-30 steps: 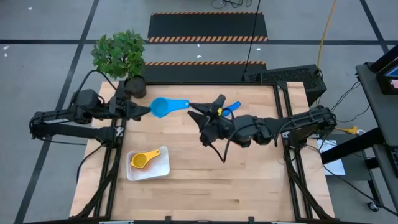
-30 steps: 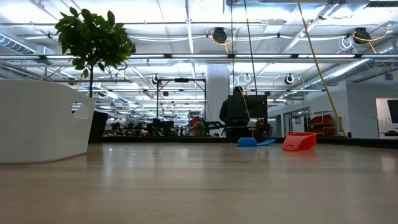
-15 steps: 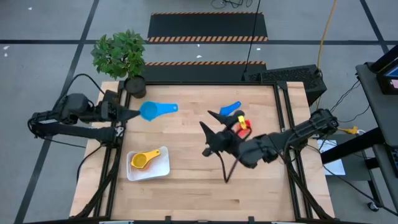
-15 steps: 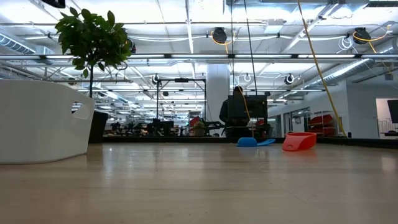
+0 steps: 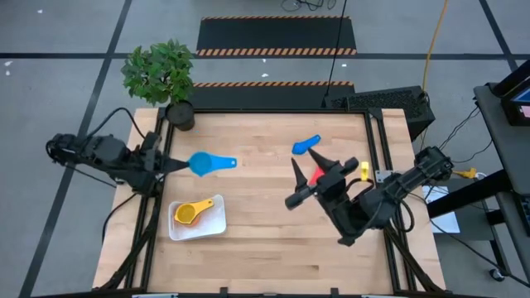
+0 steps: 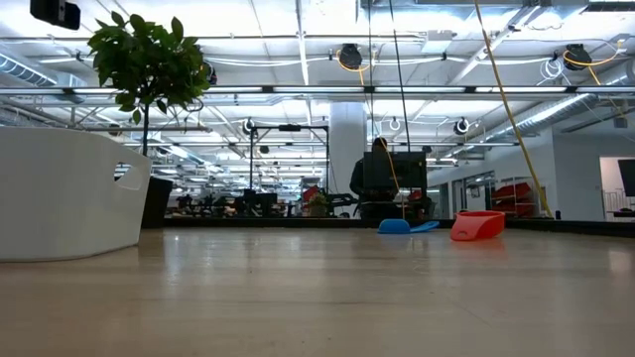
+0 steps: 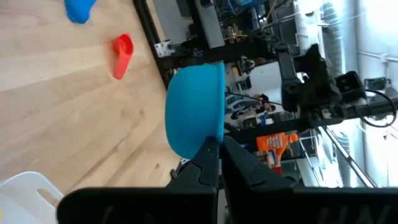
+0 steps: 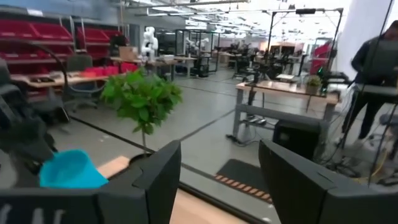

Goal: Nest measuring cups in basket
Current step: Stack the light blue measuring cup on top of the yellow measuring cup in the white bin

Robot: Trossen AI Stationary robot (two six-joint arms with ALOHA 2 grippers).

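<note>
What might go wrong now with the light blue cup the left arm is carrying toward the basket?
The left gripper pinches the light blue cup only by its rim, so it may twist or slip. The yellow cup already fills part of the basket; a bad drop could land askew. The right gripper hangs open nearby.

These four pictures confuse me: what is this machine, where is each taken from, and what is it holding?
It is a robot with two dark arms at a wooden table. One camera looks down from above, one sits at table height, and one rides on each wrist. The left gripper is shut on the rim of a light blue measuring cup. The right gripper is open and holds nothing. A yellow cup lies in the white basket. A dark blue cup and a red cup lie on the table, near a potted plant.
</note>
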